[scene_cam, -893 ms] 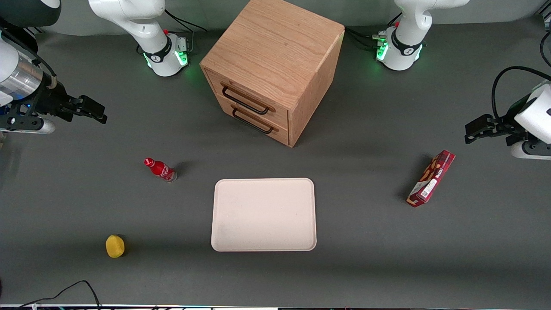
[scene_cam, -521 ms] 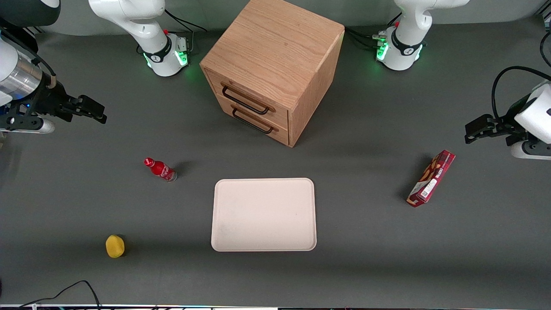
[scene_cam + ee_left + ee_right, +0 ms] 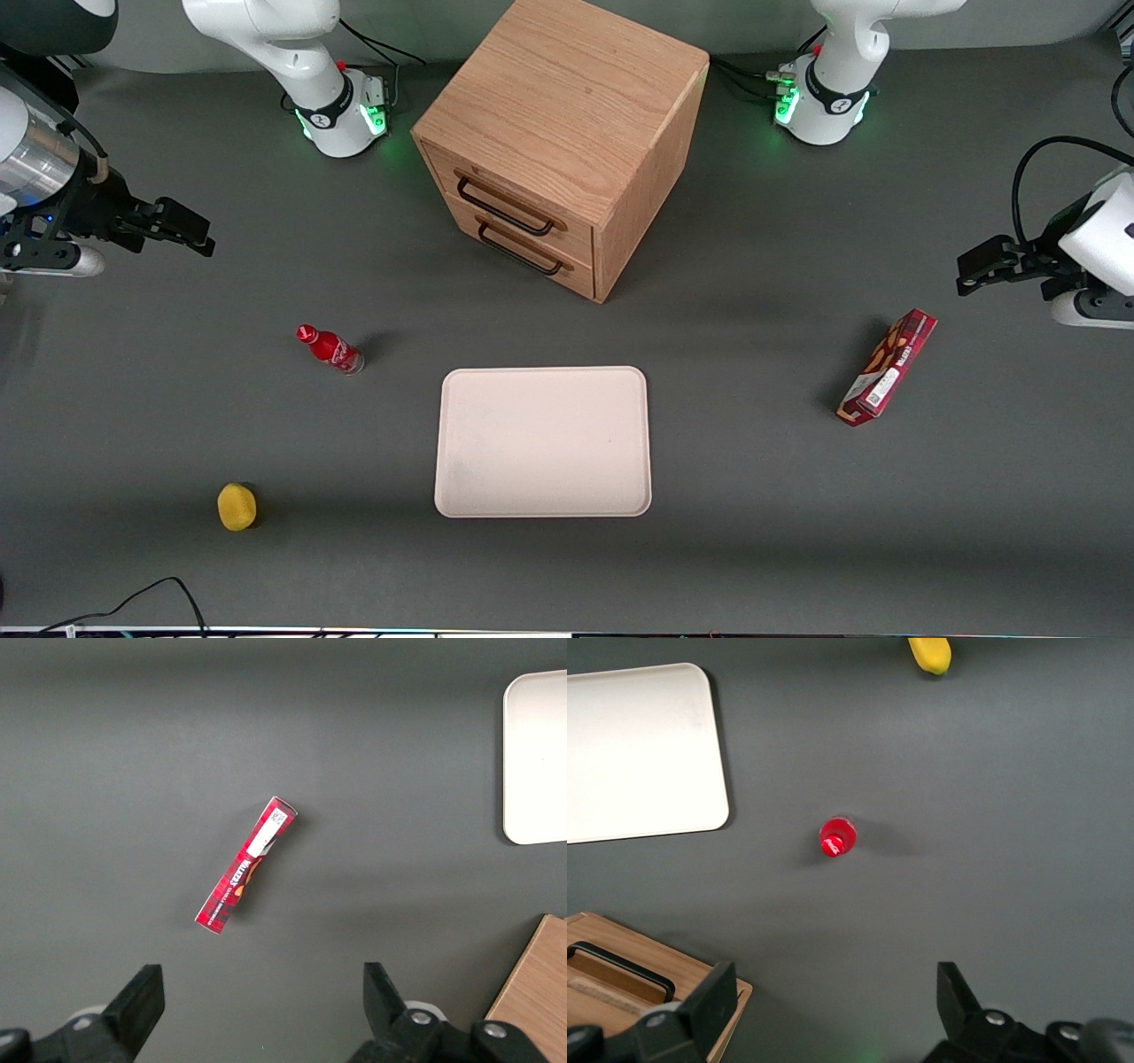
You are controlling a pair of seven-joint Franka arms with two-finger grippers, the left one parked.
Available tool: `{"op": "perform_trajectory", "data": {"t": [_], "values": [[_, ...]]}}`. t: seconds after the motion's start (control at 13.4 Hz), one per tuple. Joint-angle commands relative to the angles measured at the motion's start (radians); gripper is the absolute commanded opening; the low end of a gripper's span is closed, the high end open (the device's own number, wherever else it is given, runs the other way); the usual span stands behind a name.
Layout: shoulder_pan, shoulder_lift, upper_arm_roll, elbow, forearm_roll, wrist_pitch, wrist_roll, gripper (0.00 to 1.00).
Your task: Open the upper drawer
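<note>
The wooden cube cabinet [image 3: 567, 115] stands at the back middle of the table. Its upper drawer [image 3: 509, 202] is shut, with a long black bar handle [image 3: 503, 207]; the bottom drawer [image 3: 523, 251] below it is shut too. My right gripper [image 3: 197, 233] hangs open and empty above the table toward the working arm's end, well away from the cabinet's front. In the right wrist view the gripper [image 3: 833, 1010] has its fingers wide apart over bare table, with a corner of the cabinet [image 3: 647, 979] and a black handle [image 3: 620, 961] beside one finger.
A red bottle [image 3: 330, 348] stands between the gripper and the white tray [image 3: 542, 441]. A yellow object [image 3: 236, 507] lies near the front edge. A red box [image 3: 888, 366] lies toward the parked arm's end.
My right gripper has drifted slightly away from the cabinet in the front view. Nothing else moved.
</note>
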Motion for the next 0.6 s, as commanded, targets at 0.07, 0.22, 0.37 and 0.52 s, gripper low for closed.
{"op": "perform_trajectory", "data": {"t": [0.07, 0.22, 0.37, 0.52], "values": [[0.006, 0.01, 0.094, 0.067, 0.021, -0.014, -0.048, 1.0], [0.006, 0.011, 0.177, 0.087, 0.034, -0.022, -0.043, 1.0], [0.008, 0.013, 0.253, 0.09, 0.04, -0.042, -0.038, 1.0], [0.011, 0.027, 0.307, 0.093, 0.13, -0.03, -0.051, 1.0]]}}
